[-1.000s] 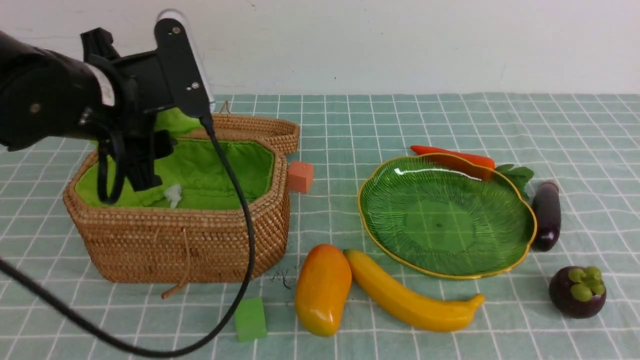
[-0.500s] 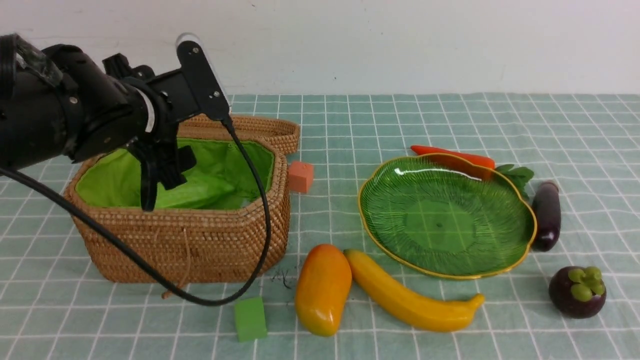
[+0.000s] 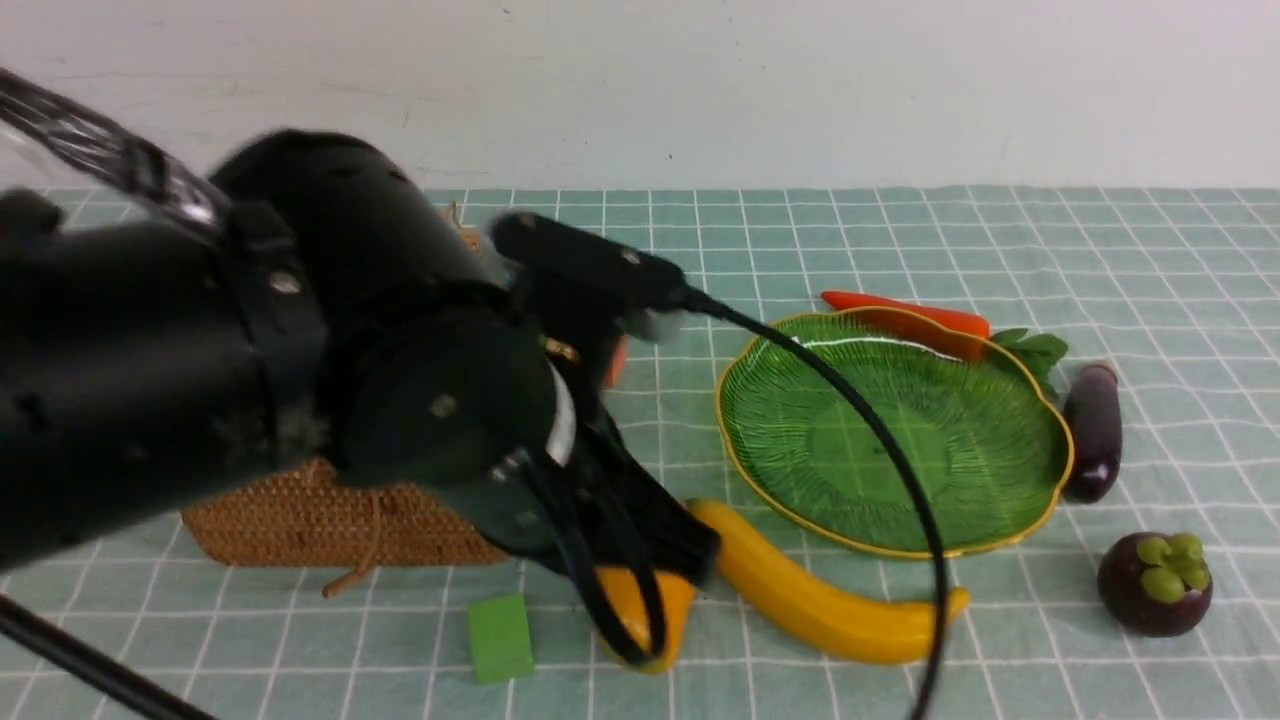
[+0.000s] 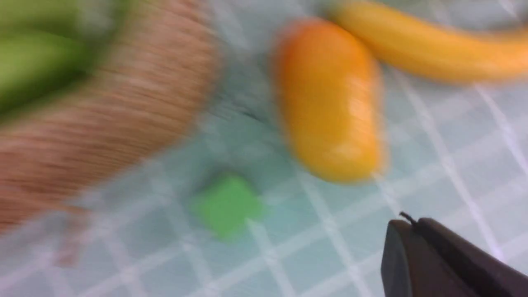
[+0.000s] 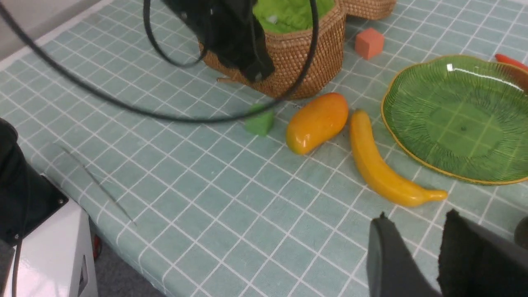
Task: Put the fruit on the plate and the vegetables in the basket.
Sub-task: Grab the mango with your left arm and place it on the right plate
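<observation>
My left gripper is shut and empty, low over the cloth beside the orange-yellow mango; its arm hides most of the wicker basket. The mango lies touching the yellow banana. The green plate is empty. The carrot lies behind it, the purple eggplant to its right, the mangosteen at the front right. The gourd cannot be told from the basket's green lining. My right gripper is open and empty, above the cloth near the banana's tip.
A green cube lies in front of the basket, left of the mango. An orange cube sits between basket and plate. The left arm's cable loops over the plate's near-left part. The table's left edge shows in the right wrist view.
My left arm has come from above the basket and swung right and forward, down to the mango, now blocking the basket in the front view. The fruit and plate have not moved.
</observation>
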Controlling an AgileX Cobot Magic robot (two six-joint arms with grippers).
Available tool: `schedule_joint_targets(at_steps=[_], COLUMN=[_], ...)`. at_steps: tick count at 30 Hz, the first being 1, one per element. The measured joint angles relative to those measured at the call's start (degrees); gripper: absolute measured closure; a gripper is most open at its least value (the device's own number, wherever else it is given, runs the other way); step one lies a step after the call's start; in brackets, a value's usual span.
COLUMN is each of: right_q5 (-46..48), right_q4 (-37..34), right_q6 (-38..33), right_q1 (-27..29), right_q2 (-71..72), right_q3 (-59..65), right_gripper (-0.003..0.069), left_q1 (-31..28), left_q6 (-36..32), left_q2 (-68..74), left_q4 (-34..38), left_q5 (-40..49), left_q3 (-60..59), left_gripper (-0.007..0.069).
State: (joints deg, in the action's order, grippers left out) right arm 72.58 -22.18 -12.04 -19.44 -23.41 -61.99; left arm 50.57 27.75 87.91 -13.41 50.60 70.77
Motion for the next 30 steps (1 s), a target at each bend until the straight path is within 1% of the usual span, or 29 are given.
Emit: schedule_joint_targets(at_steps=[1,2,3,4,6,7,8,9,10,12,13,15,16,17,20,23,28,30], right_q5=[0.0,0.0,0.0,0.0,0.0,0.0,0.0,0.0,0.0,0.0,0.0,0.0,0.0,0.0,0.0,0.0,0.0,0.0], right_q4=[0.08,0.13,0.13,0.13,0.19,0.19,0.19,0.19,0.19,0.19,0.08,-0.06,-0.17,-0.17,-0.19,-0.19,-0.23,-0.23], right_q6=[0.0,0.0,0.0,0.0,0.0,0.0,0.0,0.0,0.0,0.0,0.0,0.0,0.0,0.0,0.0,0.0,0.0,0.0], right_q1=[0.0,0.0,0.0,0.0,0.0,0.0,0.0,0.0,0.0,0.0,0.0,0.0,0.0,0.0,0.0,0.0,0.0,0.0], right_q2=[0.0,0.0,0.0,0.0,0.0,0.0,0.0,0.0,0.0,0.0,0.0,0.0,0.0,0.0,0.0,0.0,0.0,0.0], right_q3=[0.0,0.0,0.0,0.0,0.0,0.0,0.0,0.0,0.0,0.0,0.0,0.0,0.0,0.0,0.0,0.0,0.0,0.0], right_gripper=[0.0456,0.0456,0.0455,0.0456,0.0456,0.0456,0.0456,0.0456,0.0456,0.0456,0.0458,0.0457,0.0457,0.0457,0.0457,0.0457,0.0456,0.0457], left_q1=[1.4,1.57,2.31,2.32,2.21,2.07,1.65,1.65,1.52,1.42,1.42,1.42,1.42,1.42,1.42,1.42,1.42,1.42], left_q6=[0.11,0.11,0.19,0.26,1.31,1.96,4.09,4.82,7.21,10.51,13.34,16.78,18.19,18.43,21.28,22.31,22.9,22.96], left_q2=[2.1,2.46,5.48,5.87,10.65,11.68,14.14,14.43,16.04,17.94,19.45,21.58,22.58,22.78,25.77,27.83,28.96,28.96], left_q4=[0.88,0.93,1.28,1.28,0.76,0.47,-0.44,-0.58,-1.95,-4.55,-7.05,-10.75,-12.68,-13.07,-18.03,-20.17,-21.06,-21.06], left_q5=[0.26,0.34,0.4,0.4,0.4,0.4,0.4,0.4,0.08,-0.61,-1.19,-1.99,-2.29,-2.4,-3.41,-4.31,-4.89,-4.89], left_q3=[0.93,1.11,2.41,2.79,5.08,5.54,6.57,6.67,7.15,7.41,7.46,7.46,7.47,7.47,7.58,7.58,8.02,8.01], left_gripper=[0.0621,0.0611,0.0565,0.0557,0.0424,0.0377,0.0293,0.0281,0.0212,0.012,0.0069,0.001,-0.0006,-0.0008,-0.0011,0.0019,0.0169,0.0176])
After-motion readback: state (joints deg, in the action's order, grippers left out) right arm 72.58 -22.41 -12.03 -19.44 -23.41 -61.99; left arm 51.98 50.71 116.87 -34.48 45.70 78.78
